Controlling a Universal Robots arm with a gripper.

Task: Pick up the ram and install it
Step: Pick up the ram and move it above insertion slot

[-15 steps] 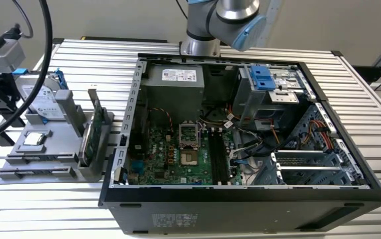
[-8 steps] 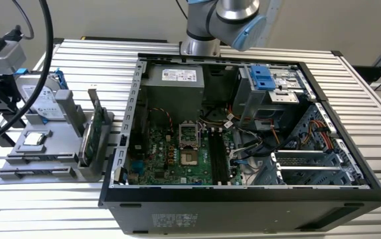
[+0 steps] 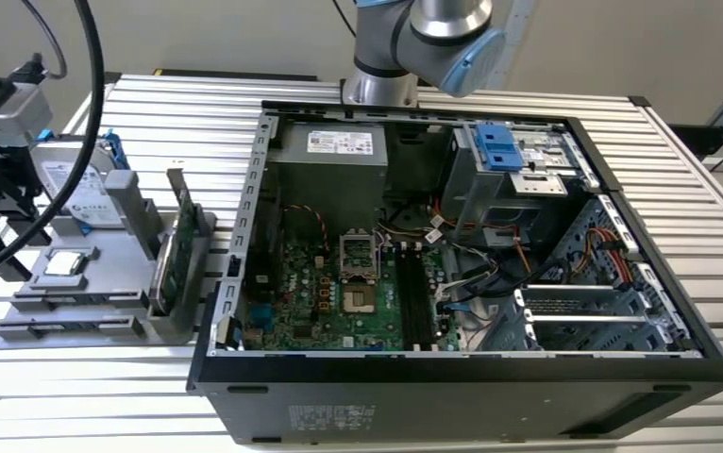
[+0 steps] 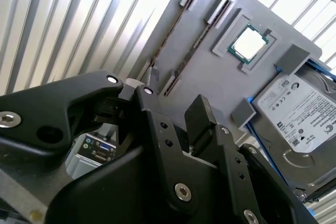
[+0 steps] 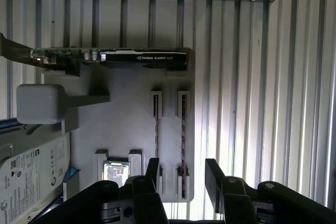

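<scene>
The open, empty pincer [image 5: 182, 163] hovers over the ram [image 5: 182, 124], likely a light, stiff, fragile stick best pinched across its flat faces.

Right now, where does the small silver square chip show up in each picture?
Exterior view: the chip on the grey tray, at the exterior view's left of the computer case.
Second wrist view: the chip in the tray, beside the hard drive.
First wrist view: the chip close to the gripper.
Shared landmark: the hard drive.
</scene>
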